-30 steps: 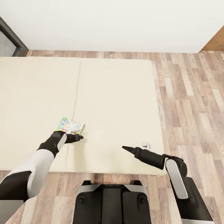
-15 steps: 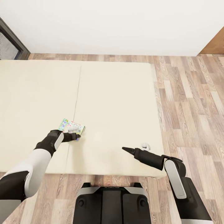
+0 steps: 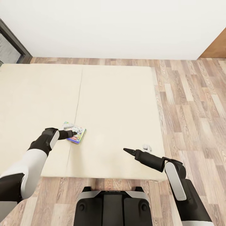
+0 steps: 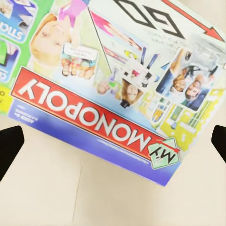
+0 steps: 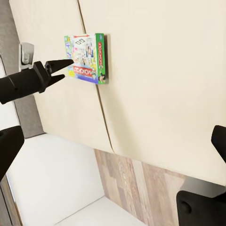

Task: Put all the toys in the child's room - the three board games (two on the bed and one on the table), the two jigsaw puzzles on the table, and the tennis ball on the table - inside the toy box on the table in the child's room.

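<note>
One board game, a Monopoly box with a green edge and pale blue cover, lies on the bed near its front left part. My left gripper reaches over the box's near-left side. In the left wrist view the board game sits just ahead of the left gripper, whose black fingertips stand wide apart, open. My right gripper hovers open over the bed's front right, away from the box. The right wrist view shows the board game and the left gripper beside it.
A seam splits the beige mattress. Wood-plank floor runs along the bed's right side and in front of it. A white wall stands behind, with a dark window frame at the far left. My base is at the bed's front edge.
The head camera has tilted, shifting the picture down. My left arm has drawn back leftward, and its gripper now lies over the box's left side. The box lies as before. The right arm is still.
</note>
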`<state>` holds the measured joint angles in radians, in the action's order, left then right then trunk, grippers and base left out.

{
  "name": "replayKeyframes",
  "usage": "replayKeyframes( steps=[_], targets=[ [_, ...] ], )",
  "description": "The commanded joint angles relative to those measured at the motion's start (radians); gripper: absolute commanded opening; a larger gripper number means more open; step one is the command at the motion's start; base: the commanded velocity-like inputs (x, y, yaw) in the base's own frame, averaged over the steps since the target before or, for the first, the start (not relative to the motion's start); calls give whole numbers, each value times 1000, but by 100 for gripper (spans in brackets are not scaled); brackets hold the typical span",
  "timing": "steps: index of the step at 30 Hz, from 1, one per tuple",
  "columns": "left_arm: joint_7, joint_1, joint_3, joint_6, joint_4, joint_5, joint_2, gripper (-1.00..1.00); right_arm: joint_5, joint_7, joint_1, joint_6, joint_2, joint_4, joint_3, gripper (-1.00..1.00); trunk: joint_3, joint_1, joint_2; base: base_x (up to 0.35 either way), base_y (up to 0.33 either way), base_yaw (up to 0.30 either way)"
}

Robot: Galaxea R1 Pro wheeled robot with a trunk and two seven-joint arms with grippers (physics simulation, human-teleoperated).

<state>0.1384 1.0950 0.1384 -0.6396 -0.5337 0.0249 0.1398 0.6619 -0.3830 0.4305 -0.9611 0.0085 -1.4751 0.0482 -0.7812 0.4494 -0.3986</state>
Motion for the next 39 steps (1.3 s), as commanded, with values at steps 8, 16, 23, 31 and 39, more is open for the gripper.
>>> replayKeyframes(
  steps=[8,16,23,31,39],
  targets=[
    [3,1,4,-9,-6,3,7,100,-8,-7,1,-3,5,2,1,100,12,1,-1,0,0,0],
    [3,2,3,-8,-16,3,9,100,-8,-3,1,-2,7,2,-1,100,25,1,-1,0,0,0],
    [4,2,3,-5,-20,3,9,100,-8,-1,1,-2,7,2,-1,100,36,1,-1,0,0,0],
    [2,4,4,-5,-22,2,15,100,-8,-1,1,-2,7,2,-1,100,49,1,-1,0,0,0],
    [-3,8,4,-6,-24,1,36,100,-8,0,1,-2,7,3,-1,100,62,1,-1,0,0,0]
  ],
)
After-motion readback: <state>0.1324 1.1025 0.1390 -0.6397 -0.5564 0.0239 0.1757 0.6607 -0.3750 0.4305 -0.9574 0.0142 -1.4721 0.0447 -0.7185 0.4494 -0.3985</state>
